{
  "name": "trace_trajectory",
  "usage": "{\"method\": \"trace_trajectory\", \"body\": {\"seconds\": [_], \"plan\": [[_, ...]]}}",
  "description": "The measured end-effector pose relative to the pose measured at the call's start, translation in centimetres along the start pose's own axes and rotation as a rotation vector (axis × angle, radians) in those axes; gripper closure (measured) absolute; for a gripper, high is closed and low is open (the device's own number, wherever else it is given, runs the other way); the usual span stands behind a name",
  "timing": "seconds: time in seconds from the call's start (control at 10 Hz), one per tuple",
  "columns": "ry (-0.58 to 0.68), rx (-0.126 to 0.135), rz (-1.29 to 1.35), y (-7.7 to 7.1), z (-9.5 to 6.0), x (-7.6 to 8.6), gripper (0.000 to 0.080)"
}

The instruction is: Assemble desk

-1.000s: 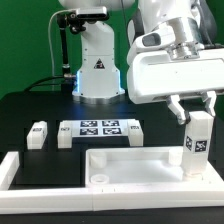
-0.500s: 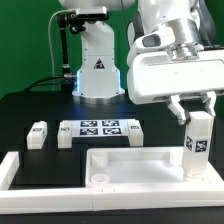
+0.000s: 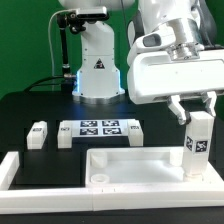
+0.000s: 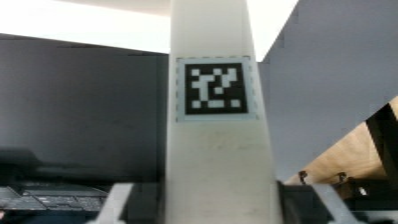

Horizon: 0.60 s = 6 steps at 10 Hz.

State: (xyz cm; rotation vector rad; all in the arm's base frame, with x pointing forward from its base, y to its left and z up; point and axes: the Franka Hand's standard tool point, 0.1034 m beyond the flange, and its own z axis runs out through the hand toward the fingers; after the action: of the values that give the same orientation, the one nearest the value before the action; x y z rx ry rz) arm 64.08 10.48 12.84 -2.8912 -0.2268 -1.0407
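Black counter (image 3: 30, 108) fills the scene, with the arm's white base (image 3: 97, 65) standing at the back. The marker board (image 3: 100, 128) lies flat near the middle. A loose leg post (image 3: 38, 134) lies apart from it toward the exterior view's left, a second leg post (image 3: 66, 136) lies just beside the board's left end, and a third leg post (image 3: 136, 131) lies at its right end. In front of them lies the desk panel (image 3: 130, 160), rim up, with a round hole at its near left corner. A white border bar (image 3: 18, 168) runs along its left and front.

The tool (image 3: 194, 112) is partly closed, its two fingers pressed on the top of a fourth leg post (image 3: 197, 148). This post is upright, with its lower end at the panel's right corner. Whether it sits in a hole cannot be told. In the wrist view the post (image 4: 217, 150) fills the centre, with its square tag (image 4: 217, 88) facing the camera.
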Motion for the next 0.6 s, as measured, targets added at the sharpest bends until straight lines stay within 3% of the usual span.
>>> {"method": "trace_trajectory", "body": {"seconds": [0.6], "plan": [[0.001, 0.000, -0.008, 0.15, -0.14, -0.23, 0.0509]]}}
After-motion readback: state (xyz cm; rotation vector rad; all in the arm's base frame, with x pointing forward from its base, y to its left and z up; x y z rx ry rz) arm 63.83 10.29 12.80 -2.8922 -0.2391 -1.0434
